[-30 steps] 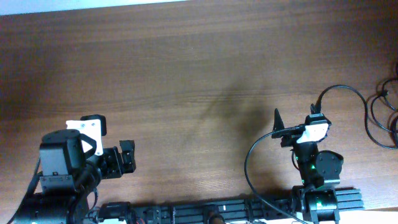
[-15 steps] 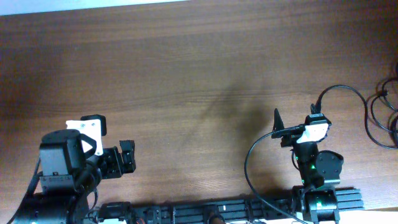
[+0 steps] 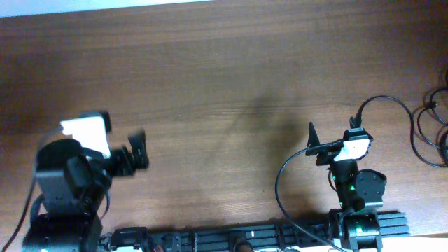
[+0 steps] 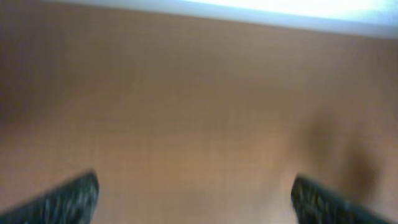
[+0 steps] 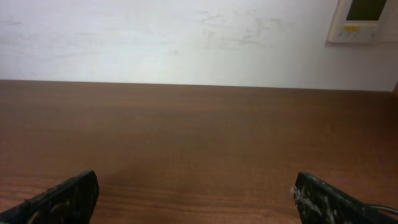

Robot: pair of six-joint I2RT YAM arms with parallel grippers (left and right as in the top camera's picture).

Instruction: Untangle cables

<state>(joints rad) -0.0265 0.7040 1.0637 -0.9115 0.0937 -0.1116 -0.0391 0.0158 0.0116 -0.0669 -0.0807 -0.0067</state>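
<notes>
The overhead view shows the cables. They are thin black loops lying on the wooden counter at its 3 o'clock edge, partly cut off by the frame, so the number of cords cannot be told. They lie well apart from both arms, and nothing touches them. The right wrist view shows a bit of cable at its lower right edge.

Two arms are in view, the left at 8 o'clock and the right at 5 o'clock. Each carries one end effector with two dark fingers.

The left wrist view is blurred. It shows the left end effector spread wide over bare wood, with one finger at each lower corner and nothing between them.

The right wrist view is sharp. The right end effector is equally wide and empty, facing 12 o'clock across the counter toward a pale wall. One white panel with a small screen is mounted at the wall's upper right, and only this view shows it.

One thicker black lead arcs beside the right arm.
</notes>
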